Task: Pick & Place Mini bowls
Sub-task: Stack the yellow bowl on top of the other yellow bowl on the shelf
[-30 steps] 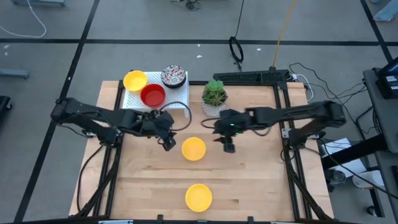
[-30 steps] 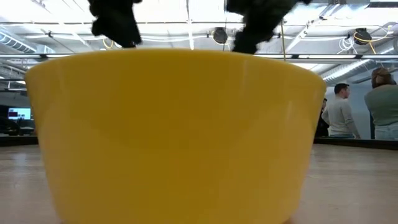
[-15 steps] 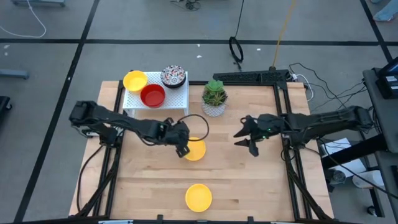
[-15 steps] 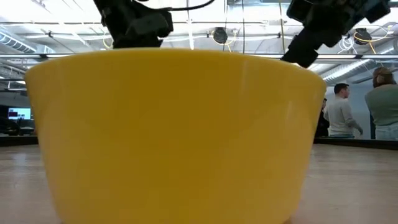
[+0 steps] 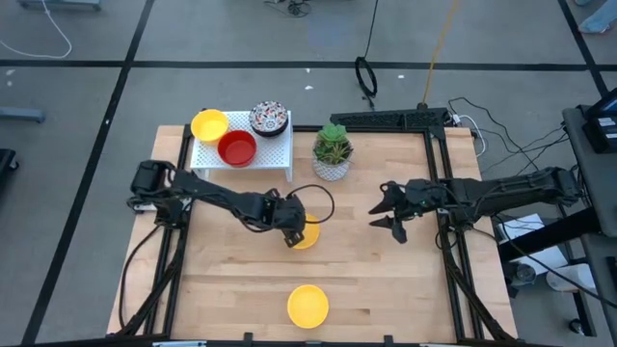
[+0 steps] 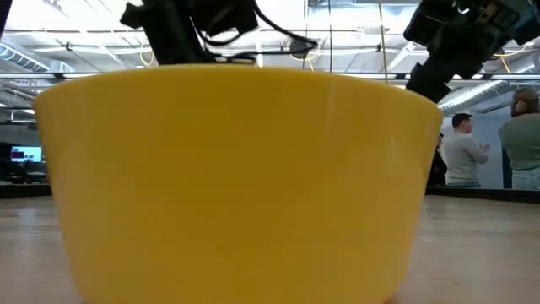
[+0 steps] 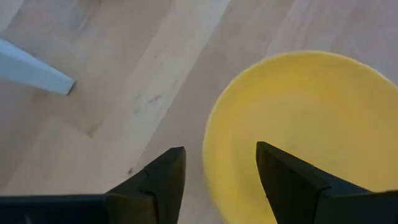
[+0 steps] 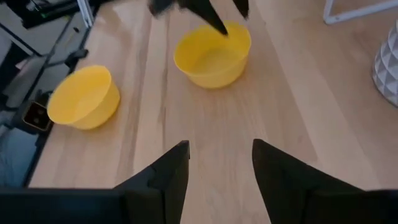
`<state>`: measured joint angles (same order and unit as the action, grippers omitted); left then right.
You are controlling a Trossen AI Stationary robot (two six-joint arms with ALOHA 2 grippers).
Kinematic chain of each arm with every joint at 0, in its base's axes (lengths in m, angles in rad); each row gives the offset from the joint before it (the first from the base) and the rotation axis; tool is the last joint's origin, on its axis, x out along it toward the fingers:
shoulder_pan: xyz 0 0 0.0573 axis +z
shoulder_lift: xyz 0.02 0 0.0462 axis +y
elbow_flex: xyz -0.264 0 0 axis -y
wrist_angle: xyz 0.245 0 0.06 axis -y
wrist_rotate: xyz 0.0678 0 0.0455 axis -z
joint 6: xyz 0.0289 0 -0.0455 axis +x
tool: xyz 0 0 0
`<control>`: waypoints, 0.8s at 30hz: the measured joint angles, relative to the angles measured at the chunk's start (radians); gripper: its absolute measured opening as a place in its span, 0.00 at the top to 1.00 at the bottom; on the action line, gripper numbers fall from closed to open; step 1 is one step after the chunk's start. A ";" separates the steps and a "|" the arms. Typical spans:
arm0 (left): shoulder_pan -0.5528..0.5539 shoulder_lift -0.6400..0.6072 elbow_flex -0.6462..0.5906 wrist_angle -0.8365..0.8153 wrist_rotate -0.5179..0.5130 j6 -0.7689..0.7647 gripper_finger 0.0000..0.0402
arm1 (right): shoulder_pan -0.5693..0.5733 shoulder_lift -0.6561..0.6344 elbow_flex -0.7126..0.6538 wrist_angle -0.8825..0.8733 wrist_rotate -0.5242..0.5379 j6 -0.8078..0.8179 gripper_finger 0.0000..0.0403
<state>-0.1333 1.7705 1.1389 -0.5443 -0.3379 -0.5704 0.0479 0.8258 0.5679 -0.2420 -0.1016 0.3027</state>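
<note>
- On the white rack [image 5: 258, 154] at the table's [image 5: 386, 289] far left corner I see a yellow bowl [image 5: 209, 124], a red bowl [image 5: 237, 148] and a patterned bowl [image 5: 269, 118] already sitting; I judge that rack to be where the next one goes.
- My left gripper [image 5: 292, 231] hovers at the table's middle over the middle yellow bowl [image 5: 305, 234], fingers spread apart and holding nothing.
- In my left wrist view the near wall of that bowl [image 7: 298, 130] lies between my two fingers [image 7: 163, 177], one outside the rim and one over the hollow. That is the grip I want: I should come straight down so the wall stays between them, then pinch gently, since a glossy wall may slip or tip.
- I should lift clear before I swing toward the rack, and keep away from its leg [image 7: 31, 70].
- A second loose yellow bowl [image 5: 308, 304] waits near the table's front edge.
- My right gripper [image 5: 395, 214] hangs open and empty toward the table's right edge, in front of the potted plant [image 5: 333, 150]; it should keep out of the way.
</note>
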 joint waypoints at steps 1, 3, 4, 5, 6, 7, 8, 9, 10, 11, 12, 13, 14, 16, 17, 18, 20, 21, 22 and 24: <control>0.004 0.007 0.000 -0.004 0.001 0.000 0.50 | 0.000 0.001 0.000 0.010 -0.001 0.000 0.59; 0.012 0.028 0.000 -0.003 0.002 0.000 0.50 | 0.000 0.003 0.001 0.006 -0.002 0.000 0.59; 0.016 0.035 0.000 0.000 0.008 0.006 0.50 | 0.000 0.003 0.001 0.000 -0.003 0.000 0.59; 0.020 0.041 0.000 -0.001 0.015 0.014 0.50 | 0.000 0.004 0.000 0.003 -0.003 -0.001 0.59; 0.023 0.051 0.000 0.001 0.026 0.020 0.50 | 0.000 0.006 0.001 0.007 -0.003 -0.002 0.59; 0.027 0.062 0.000 0.006 0.033 0.025 0.50 | 0.000 0.006 0.001 0.004 -0.003 -0.002 0.59; 0.031 0.070 0.000 0.018 0.047 0.036 0.50 | 0.000 0.006 0.001 0.000 -0.003 -0.002 0.59; 0.034 0.076 0.000 0.020 0.064 0.045 0.50 | 0.000 0.006 0.001 0.003 -0.003 -0.003 0.59; 0.037 0.078 0.000 0.023 0.081 0.049 0.50 | 0.000 0.006 0.001 0.005 -0.003 -0.003 0.59; 0.040 0.085 0.000 0.029 0.089 0.052 0.50 | 0.000 0.006 0.001 0.005 -0.003 -0.003 0.60; 0.043 0.089 0.000 0.042 0.100 0.053 0.50 | 0.000 0.006 0.001 0.004 -0.003 -0.003 0.60; 0.044 0.094 0.000 0.046 0.109 0.057 0.51 | 0.000 0.007 0.001 0.004 -0.003 -0.003 0.60; 0.044 0.098 0.000 0.045 0.115 0.068 0.52 | 0.000 0.006 0.001 0.004 -0.003 -0.003 0.60; 0.044 0.101 0.000 0.045 0.129 0.095 0.58 | 0.000 0.006 0.001 0.003 -0.003 -0.003 0.60; 0.044 0.103 0.000 0.056 0.136 0.102 0.62 | 0.000 0.007 0.001 0.002 -0.002 -0.003 0.60; 0.044 0.105 0.000 0.055 0.149 0.107 0.67 | 0.000 0.007 0.001 0.002 -0.003 -0.003 0.60; 0.044 0.106 0.000 0.050 0.175 0.122 0.79 | 0.000 0.006 0.001 0.002 -0.003 -0.004 0.60; 0.045 0.103 0.000 0.044 0.187 0.128 0.85 | 0.000 0.006 0.001 0.002 -0.003 -0.004 0.60; 0.048 0.101 0.000 0.048 0.204 0.131 0.91 | 0.000 0.007 0.001 0.001 -0.003 -0.004 0.60; 0.057 0.083 0.000 0.048 0.249 0.124 0.97 | 0.000 0.007 0.001 0.001 -0.003 -0.007 0.60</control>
<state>-0.0761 1.8534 1.1389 -0.4965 -0.0886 -0.4460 0.0479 0.8326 0.5690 -0.2409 -0.1044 0.2953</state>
